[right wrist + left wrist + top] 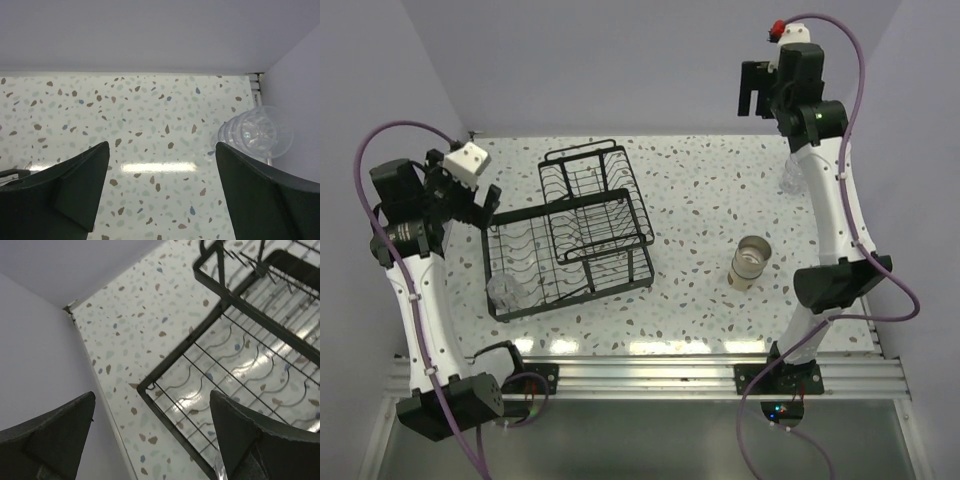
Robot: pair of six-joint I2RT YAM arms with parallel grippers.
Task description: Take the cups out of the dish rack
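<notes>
Left hand (152, 397): wide, empty, over rack (570, 300) corner.
Right hand (162, 147): wide, empty.
Clear cup (505, 290): in rack.
Tan cup (750, 262): on bench (700, 190).

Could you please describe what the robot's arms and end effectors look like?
The left arm and right arm have white links, black joints and purple cables. The left end effector and right end effector have dark wedge-shaped fingers. A green light glows on the right arm.
</notes>
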